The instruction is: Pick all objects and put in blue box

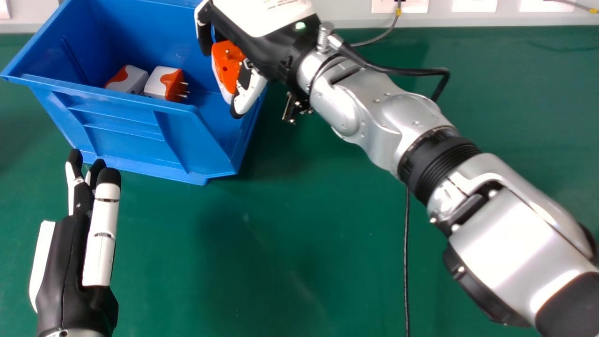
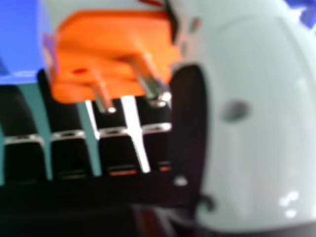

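Two plugs in: one white and orange on the left [image 1: 134,78], and its neighbor, the near-twin on the right [image 1: 160,84], side by side in the blue box [image 1: 175,133], that second one's prongs pointing right
Held plug [image 1: 227,68]: over the right part of the box, inside the right edge [image 1: 248,125] as the head view has it; can't tell how far above the floor it is
Right hand [image 1: 276,49]: thumb and fingers clamped on that plug, reaching over from the right
Metal pins [image 2: 150,84]: sticking out of the orange face beside the thumb, so imo they're what snags first
Left hand [image 1: 70,262]: fingers straight and apart, holding nothing, near left over the green table [image 1: 299,243]
Step now: looks like the release, so I'd call it the easy bit if you don't rush
Box edge: get the plug and fingertips properly clear of the right side before letting go, or it could tip outside
Drop: go low, swing the thumb away first, let the plug slide off the fingers
Landing spot: bare floor right of the pair, not onto those prongs; hard plastic probably bounces a bit
Exit: lift straight up, then back right, so knuckles don't drag the box
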Robot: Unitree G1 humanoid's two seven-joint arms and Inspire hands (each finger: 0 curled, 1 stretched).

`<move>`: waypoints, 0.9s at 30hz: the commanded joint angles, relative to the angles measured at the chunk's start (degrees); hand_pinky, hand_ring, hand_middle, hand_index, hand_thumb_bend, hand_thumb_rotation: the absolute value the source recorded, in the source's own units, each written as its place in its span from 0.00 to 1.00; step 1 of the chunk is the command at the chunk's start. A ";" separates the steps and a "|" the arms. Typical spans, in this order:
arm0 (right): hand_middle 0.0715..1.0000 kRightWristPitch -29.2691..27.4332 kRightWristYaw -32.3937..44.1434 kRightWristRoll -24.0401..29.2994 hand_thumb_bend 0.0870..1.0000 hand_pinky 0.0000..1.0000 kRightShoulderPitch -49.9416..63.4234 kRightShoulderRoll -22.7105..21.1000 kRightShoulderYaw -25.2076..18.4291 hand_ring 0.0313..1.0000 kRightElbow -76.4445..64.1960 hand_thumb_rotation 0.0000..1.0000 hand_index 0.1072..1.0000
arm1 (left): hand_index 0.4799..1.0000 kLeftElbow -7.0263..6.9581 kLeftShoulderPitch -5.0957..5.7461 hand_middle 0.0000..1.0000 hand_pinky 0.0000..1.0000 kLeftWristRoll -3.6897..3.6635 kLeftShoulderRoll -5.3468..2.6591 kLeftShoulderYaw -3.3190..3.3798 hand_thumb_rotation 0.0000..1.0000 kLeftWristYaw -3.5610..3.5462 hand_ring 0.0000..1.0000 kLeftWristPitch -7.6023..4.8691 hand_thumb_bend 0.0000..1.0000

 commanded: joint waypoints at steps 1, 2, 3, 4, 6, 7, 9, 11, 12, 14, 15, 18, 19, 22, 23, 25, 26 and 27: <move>0.47 0.05 -1.07 0.18 0.45 0.36 -4.22 0.61 0.19 0.43 0.18 0.00 0.41 | 1.00 -2.01 1.16 1.00 1.00 -0.15 -0.72 -0.39 0.93 0.26 1.00 -1.87 0.37; 0.47 0.03 -1.28 0.19 0.45 0.36 -4.58 0.90 0.37 0.43 0.64 0.00 0.41 | 1.00 -2.04 1.69 1.00 1.00 -0.23 -0.91 -0.44 0.93 0.18 1.00 -2.16 0.37; 0.47 -0.01 -1.48 0.20 0.45 0.37 -4.84 1.08 0.48 0.44 0.99 0.00 0.40 | 1.00 -2.03 2.02 1.00 1.00 -0.27 -1.03 -0.47 0.93 0.13 1.00 -2.39 0.37; 0.47 -0.05 -1.63 0.22 0.45 0.37 -5.03 1.20 0.58 0.44 1.26 0.00 0.40 | 1.00 -2.01 2.24 1.00 1.00 -0.31 -1.10 -0.49 0.93 0.10 1.00 -2.56 0.37; 0.47 0.04 -2.21 0.17 0.45 0.37 -5.47 1.33 0.79 0.44 1.71 0.00 0.39 | 1.00 -2.29 2.78 1.00 1.00 -0.46 -1.26 -0.69 0.93 -0.04 1.00 -2.91 0.37; 0.47 0.10 -2.39 0.18 0.45 0.37 -5.64 1.38 0.87 0.44 1.85 0.00 0.39 | 1.00 -2.47 3.07 1.00 1.00 -0.52 -1.34 -0.82 0.93 -0.11 1.00 -3.07 0.37; 0.47 0.28 -2.78 0.24 0.45 0.37 -6.08 1.67 0.96 0.44 2.40 0.00 0.39 | 1.00 -3.04 4.07 1.00 1.00 -1.13 -1.54 -1.03 0.93 -0.63 1.00 -3.72 0.37; 0.47 0.45 -2.97 0.18 0.45 0.37 -6.46 1.91 1.15 0.44 2.94 0.00 0.39 | 1.00 -3.12 4.85 1.00 1.00 -1.90 -1.53 -0.96 0.93 -1.26 1.00 -4.55 0.37; 0.47 0.61 -3.01 0.02 0.45 0.36 -6.69 1.99 1.37 0.44 3.19 0.00 0.39 | 1.00 -3.30 5.21 1.00 1.00 -2.20 -1.50 -1.00 0.93 -1.48 1.00 -4.77 0.37; 0.47 0.69 -3.33 -0.29 0.45 0.36 -6.99 1.98 1.87 0.44 3.48 0.00 0.39 | 1.00 -3.97 5.88 1.00 1.00 -2.45 -1.75 -1.36 0.93 -1.57 1.00 -4.66 0.37; 0.47 0.72 -3.51 -0.40 0.45 0.36 -7.11 1.96 2.16 0.44 3.59 0.00 0.39 | 1.00 -4.25 6.11 1.00 1.00 -2.65 -1.90 -1.46 0.93 -1.60 1.00 -4.48 0.38; 0.47 0.72 -3.73 -0.48 0.45 0.36 -7.43 1.98 2.80 0.44 3.87 0.00 0.39 | 1.00 -4.77 6.71 1.00 1.00 -3.28 -2.09 -1.64 0.93 -1.70 1.00 -4.39 0.38; 0.47 0.80 -3.86 -0.54 0.45 0.36 -7.54 2.01 3.01 0.44 3.98 0.00 0.39 | 1.00 -4.88 6.85 1.00 1.00 -3.47 -2.08 -1.65 0.93 -1.73 1.00 -4.40 0.38; 0.47 1.49 -4.25 -0.96 0.45 0.36 -7.97 2.22 3.72 0.44 4.38 0.00 0.39 | 1.00 -5.18 7.02 1.00 1.00 -3.72 -2.07 -1.82 0.93 -1.61 1.00 -4.28 0.38; 0.46 1.82 -4.33 -1.20 0.45 0.37 -8.11 2.31 3.95 0.44 4.49 0.00 0.39 | 1.00 -5.42 7.09 1.00 1.00 -3.66 -2.07 -1.92 0.93 -1.51 1.00 -4.19 0.38; 0.46 2.35 -4.42 -1.62 0.45 0.37 -8.29 2.41 4.38 0.44 4.59 0.00 0.39 | 1.00 -5.61 7.19 1.00 1.00 -3.68 -2.10 -2.06 0.93 -1.41 1.00 -4.22 0.39; 0.46 2.47 -4.47 -1.74 0.45 0.37 -8.31 2.41 4.54 0.44 4.59 0.00 0.39 | 1.00 -5.64 7.16 1.00 1.00 -3.71 -2.14 -2.14 0.93 -1.35 1.00 -4.20 0.39; 0.46 2.55 -4.56 -1.82 0.46 0.37 -8.30 2.43 4.64 0.44 4.59 0.00 0.39 | 1.00 -5.65 7.16 1.00 1.00 -3.71 -2.17 -2.23 0.93 -1.27 1.00 -4.21 0.39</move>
